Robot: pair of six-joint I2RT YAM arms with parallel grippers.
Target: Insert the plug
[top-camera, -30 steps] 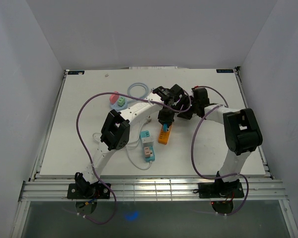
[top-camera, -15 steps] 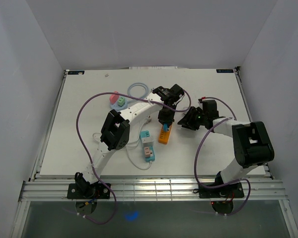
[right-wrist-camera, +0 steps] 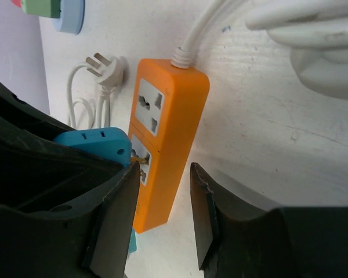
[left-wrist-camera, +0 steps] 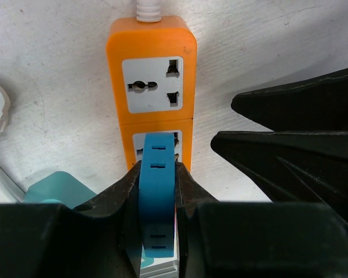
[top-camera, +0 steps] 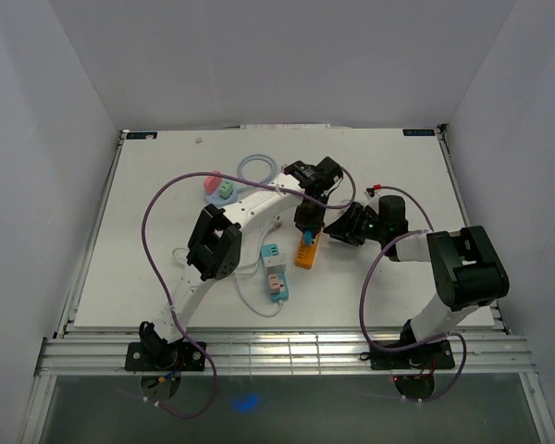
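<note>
An orange power strip [top-camera: 306,252] lies mid-table, with two grey sockets facing up [left-wrist-camera: 151,35]. My left gripper [top-camera: 307,226] is shut on a blue plug [left-wrist-camera: 156,174] and holds it over the strip's near socket. In the right wrist view the blue plug [right-wrist-camera: 95,142] has its brass prongs at that socket's face on the orange strip [right-wrist-camera: 174,133]. My right gripper [top-camera: 339,229] is open and empty, low beside the strip's right side. Its jaws [right-wrist-camera: 165,174] both stand to the right of the strip. Its black fingers [left-wrist-camera: 290,150] show to the right of the plug.
A teal, white and pink power strip [top-camera: 276,270] with a white cable lies just left of the orange one. A pink, green and blue adapter [top-camera: 220,188] and a lilac cable coil [top-camera: 257,169] lie further back. A white plug [right-wrist-camera: 107,63] lies beside the orange strip.
My right gripper moved a little toward the near side of the table, beside the orange strip. The left gripper with the blue plug has stayed in place.
</note>
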